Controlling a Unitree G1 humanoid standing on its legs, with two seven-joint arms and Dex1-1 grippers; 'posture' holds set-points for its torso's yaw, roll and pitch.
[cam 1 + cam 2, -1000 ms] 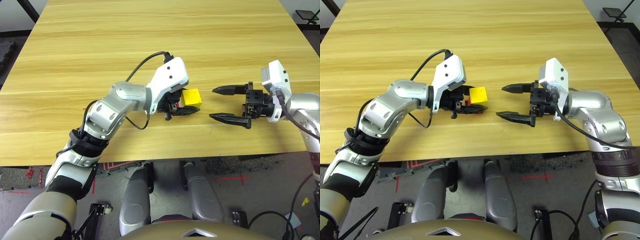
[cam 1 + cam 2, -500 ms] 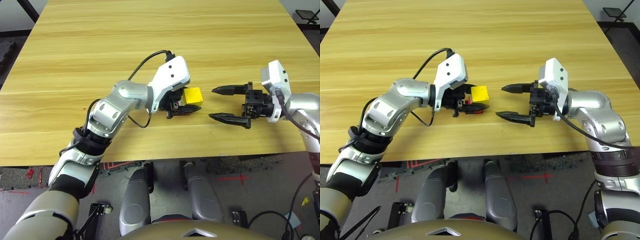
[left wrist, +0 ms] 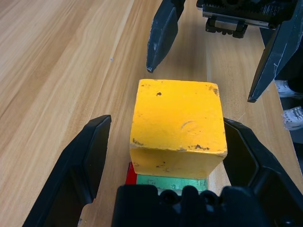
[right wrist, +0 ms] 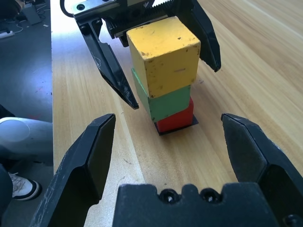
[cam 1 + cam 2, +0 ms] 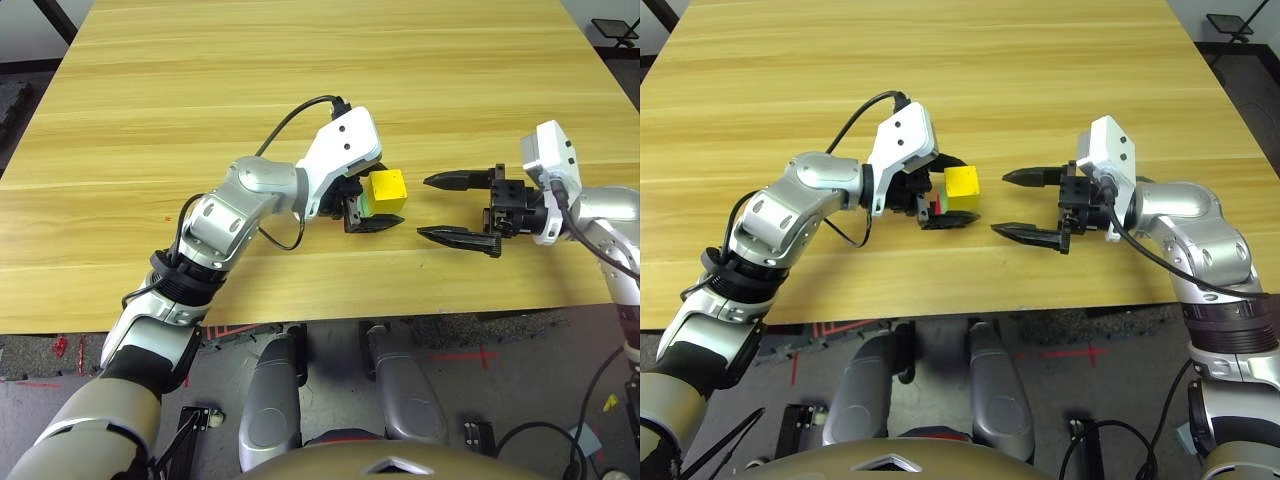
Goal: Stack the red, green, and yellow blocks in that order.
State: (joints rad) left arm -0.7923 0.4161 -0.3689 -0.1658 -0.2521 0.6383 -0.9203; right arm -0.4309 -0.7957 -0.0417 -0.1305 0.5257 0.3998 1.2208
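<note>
Left gripper (image 4: 156, 61) jaws now spread off yellow block (image 4: 163, 56); right gripper (image 5: 455, 208) jaws wide, unchanged

Red block (image 3: 131, 174) and green block (image 3: 170, 182) mostly hidden beneath the yellow block (image 3: 177, 126).

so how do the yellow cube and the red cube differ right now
The matte yellow cube sits on top of the stack, while the matte red cube is at the bottom, resting on a flat black square patch on the table. The yellow cube stands between the open left gripper fingers; the red cube lies below them. The yellow cube is fully exposed; the red is partly covered by the green cube. Both look equal in size.
</note>
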